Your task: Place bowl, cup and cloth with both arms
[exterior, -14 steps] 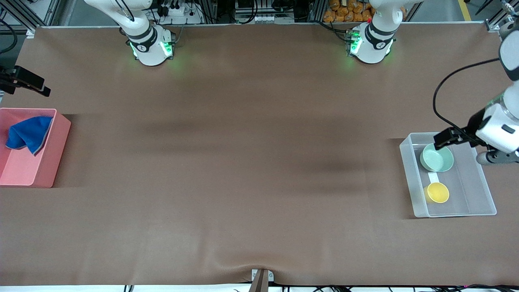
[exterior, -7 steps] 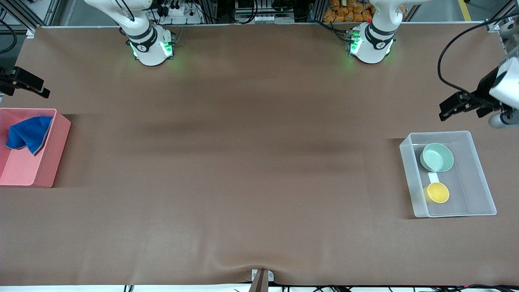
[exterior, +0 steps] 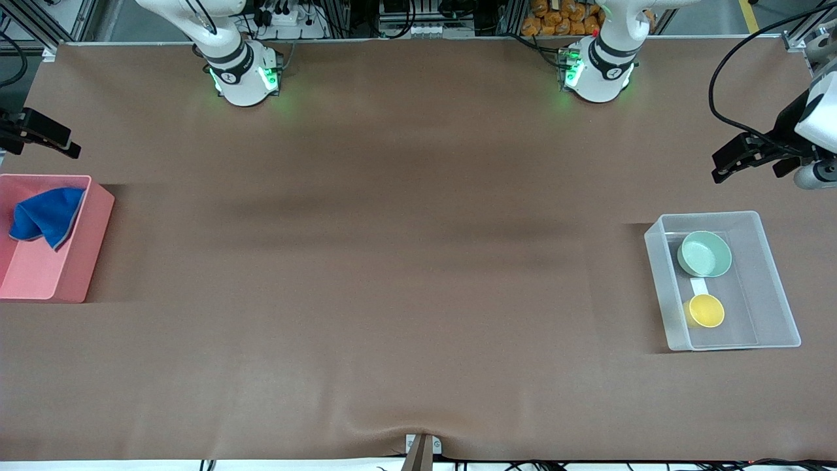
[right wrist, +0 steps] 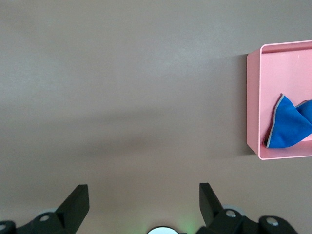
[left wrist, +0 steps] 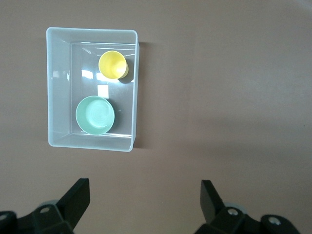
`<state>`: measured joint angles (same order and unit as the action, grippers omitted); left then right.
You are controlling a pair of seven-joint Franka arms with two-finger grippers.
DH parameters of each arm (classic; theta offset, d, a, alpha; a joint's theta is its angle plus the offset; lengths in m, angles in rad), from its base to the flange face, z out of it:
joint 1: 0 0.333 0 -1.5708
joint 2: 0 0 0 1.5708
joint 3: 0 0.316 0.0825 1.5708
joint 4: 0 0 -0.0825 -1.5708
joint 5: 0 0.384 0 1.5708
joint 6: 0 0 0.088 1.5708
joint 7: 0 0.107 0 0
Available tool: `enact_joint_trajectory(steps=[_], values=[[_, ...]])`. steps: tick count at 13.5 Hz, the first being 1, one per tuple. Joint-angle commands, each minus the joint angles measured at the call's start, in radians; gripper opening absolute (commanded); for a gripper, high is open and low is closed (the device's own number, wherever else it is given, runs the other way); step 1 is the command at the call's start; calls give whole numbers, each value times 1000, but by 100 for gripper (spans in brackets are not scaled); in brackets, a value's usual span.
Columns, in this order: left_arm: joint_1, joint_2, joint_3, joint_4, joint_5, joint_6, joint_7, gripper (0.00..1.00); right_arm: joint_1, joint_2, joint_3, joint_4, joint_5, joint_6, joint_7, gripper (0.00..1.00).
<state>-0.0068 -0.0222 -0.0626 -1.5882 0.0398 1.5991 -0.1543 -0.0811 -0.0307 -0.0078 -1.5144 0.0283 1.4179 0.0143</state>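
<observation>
Counter (exterior: 418,261) carries two bins well apart: pink bin (exterior: 39,275) at the right arm's end, with the cloth (exterior: 42,216) draped against one wall; clear bin (exterior: 771,288) at the left arm's end, holding the bowl (exterior: 705,254) and, nearer the front camera, the cup (exterior: 705,310). Left end effector (exterior: 735,157) hangs over bare counter just clear of the clear bin, fingers spread wide, empty. Right end effector (right wrist: 141,202) hangs over bare counter, equally wide, empty. Risks, as judged: glossy bowl slipping from a rim pinch; fingers striking the bin wall beside it; cloth snagging on the pink rim.
</observation>
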Motion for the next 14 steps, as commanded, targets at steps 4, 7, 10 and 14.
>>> enact_joint_trajectory(steps=[4,7,10,14], values=[[-35,-12,38,14,-12,-7,16,100,-8,-8,6,-7,7,7,3,100],[-36,-12,38,16,2,-7,27,100,-8,-8,6,-7,7,7,3,100],[-33,-10,38,16,-3,-8,99,100,-8,-9,6,-7,9,6,3,100],[-25,-15,40,16,-12,-10,139,100,-8,-8,6,-7,9,6,3,100]])
